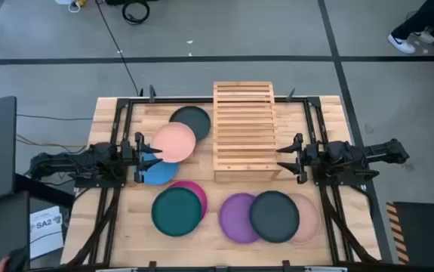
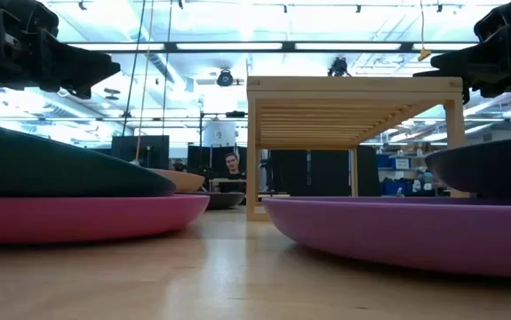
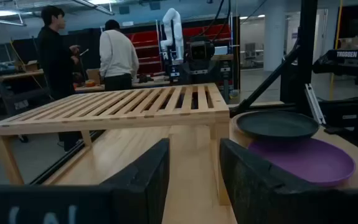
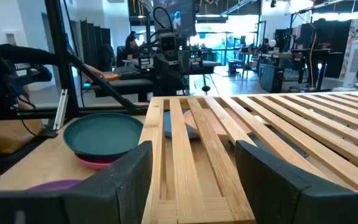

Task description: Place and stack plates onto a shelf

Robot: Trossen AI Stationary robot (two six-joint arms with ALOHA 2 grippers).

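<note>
The light wood slatted shelf point(image 1: 243, 132) stands at the table's middle. To its left, a salmon pink plate point(image 1: 173, 142) overlaps a dark grey plate point(image 1: 192, 121) and a blue plate point(image 1: 158, 174). Near the front, a teal plate point(image 1: 176, 211) lies on a magenta plate point(image 1: 198, 193). Beside them, a dark grey plate point(image 1: 274, 216) lies on a purple plate point(image 1: 237, 219) and a salmon pink plate point(image 1: 307, 219). My left gripper point(image 1: 149, 157) is open, raised over the blue plate and pointing at the shelf point(image 3: 116, 106). My right gripper point(image 1: 283, 160) is open beside the shelf's near right corner point(image 4: 259, 124).
Black frame rails point(image 1: 118, 128) run along both sides of the table. People stand in the room beyond the table point(image 3: 119, 56). Bare wood shows between the shelf's near end and the front plates point(image 1: 232, 185).
</note>
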